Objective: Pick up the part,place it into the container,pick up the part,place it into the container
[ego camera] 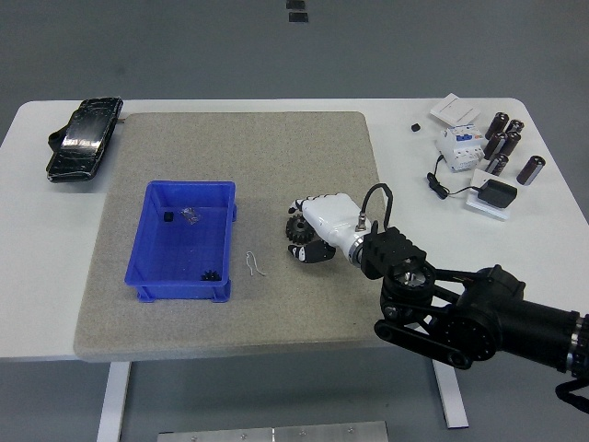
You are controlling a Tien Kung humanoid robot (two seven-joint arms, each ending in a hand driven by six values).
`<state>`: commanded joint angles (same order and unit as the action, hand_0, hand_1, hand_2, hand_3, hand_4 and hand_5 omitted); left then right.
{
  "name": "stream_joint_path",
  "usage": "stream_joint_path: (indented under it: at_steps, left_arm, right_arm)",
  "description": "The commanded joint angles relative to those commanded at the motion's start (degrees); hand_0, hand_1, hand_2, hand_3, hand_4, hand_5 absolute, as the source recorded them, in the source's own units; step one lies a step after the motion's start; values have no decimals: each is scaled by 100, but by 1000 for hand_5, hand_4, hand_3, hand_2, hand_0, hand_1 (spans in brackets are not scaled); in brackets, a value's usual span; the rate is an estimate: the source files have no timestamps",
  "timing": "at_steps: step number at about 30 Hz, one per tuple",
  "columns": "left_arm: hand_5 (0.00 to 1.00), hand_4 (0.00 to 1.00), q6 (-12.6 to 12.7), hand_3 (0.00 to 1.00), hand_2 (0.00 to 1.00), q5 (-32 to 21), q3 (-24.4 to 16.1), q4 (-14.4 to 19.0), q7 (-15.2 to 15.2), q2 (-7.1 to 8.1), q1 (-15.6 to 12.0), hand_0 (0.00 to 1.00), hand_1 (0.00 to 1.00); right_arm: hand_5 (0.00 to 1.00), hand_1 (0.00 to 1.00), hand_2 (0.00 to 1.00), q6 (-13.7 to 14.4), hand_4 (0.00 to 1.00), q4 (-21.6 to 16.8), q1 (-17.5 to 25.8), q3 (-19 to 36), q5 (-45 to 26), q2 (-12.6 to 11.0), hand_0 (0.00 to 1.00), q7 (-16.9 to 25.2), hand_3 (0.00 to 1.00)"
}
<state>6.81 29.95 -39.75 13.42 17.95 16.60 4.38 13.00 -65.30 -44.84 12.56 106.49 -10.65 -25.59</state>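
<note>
The right hand is shown lowered onto the grey mat, its fingers curled around a black gear resting there, to the right of the blue container and the small wire clip.

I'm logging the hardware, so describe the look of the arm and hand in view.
The right arm is matte black, built of chunky round joint housings with a ribbed block at the wrist. A metal ring joins it to the right hand, which has a glossy white shell and fingers banded black and white. A thin black cable loops over the wrist.
</note>
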Motion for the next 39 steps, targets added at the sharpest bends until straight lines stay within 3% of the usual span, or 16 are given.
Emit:
stream_joint_path:
  at_steps: [1, 6, 7, 12, 13, 18, 19, 24, 25, 30, 31, 39]
  left_arm:
    - [277, 652, 0, 586, 609, 7, -5, 1, 3, -1, 1, 680, 635]
    - [277, 652, -5, 586, 609, 25, -17, 4, 10, 0, 11, 680, 635]
    - [276, 651, -5, 584, 609, 28, -19, 4, 11, 1, 12, 681, 635]
    - [276, 651, -2, 584, 609, 25, -17, 6, 10, 3, 11, 681, 635]
    - [276, 649, -1, 586, 610, 22, -16, 6, 9, 2, 10, 681, 635]
    - [276, 649, -1, 586, 610, -1, 5, 3, -3, -2, 11, 681, 635]
    - [274, 648, -1, 586, 610, -3, 7, 3, -5, -3, 12, 681, 635]
    - [274, 648, 0, 586, 610, -20, 21, 0, -15, -4, 15, 681, 635]
    - [276, 649, 0, 586, 611, -21, 23, 0, -16, -3, 15, 681, 635]
    - [276, 649, 5, 586, 611, -24, 23, -1, -18, 1, 12, 681, 635]
    - [277, 649, 6, 586, 611, -20, 20, 0, -17, 1, 11, 681, 635]
    - [282, 652, 17, 586, 612, -14, 6, 1, -14, 2, 10, 681, 637]
  right_arm:
    - [406, 706, 719, -1, 729, 45, -14, -24, -28, 15, 561, 12, 742]
    - [406, 706, 719, -35, 729, 275, -79, -124, -213, 78, 561, 67, 742]
    - [382, 658, 647, -36, 678, 312, -88, -136, -235, 88, 525, 78, 699]
    - [382, 658, 647, 20, 678, 393, -103, -162, -267, 108, 525, 130, 699]
    - [280, 599, 558, 39, 479, 394, -104, -167, -267, 107, 453, 142, 678]
    - [280, 599, 558, 141, 479, 393, -103, -191, -262, 105, 453, 199, 678]
    - [178, 551, 489, 160, 452, 392, -103, -193, -265, 106, 402, 210, 655]
    - [178, 551, 489, 242, 452, 407, -104, -215, -279, 114, 402, 253, 655]
    - [125, 540, 460, 255, 462, 416, -104, -227, -286, 116, 398, 261, 638]
    - [125, 540, 460, 294, 462, 459, -99, -295, -286, 124, 398, 278, 638]
    - [102, 535, 414, 295, 507, 459, -99, -306, -272, 124, 380, 276, 557]
    - [102, 528, 408, 327, 475, 317, -107, -241, -177, 74, 374, 266, 512]
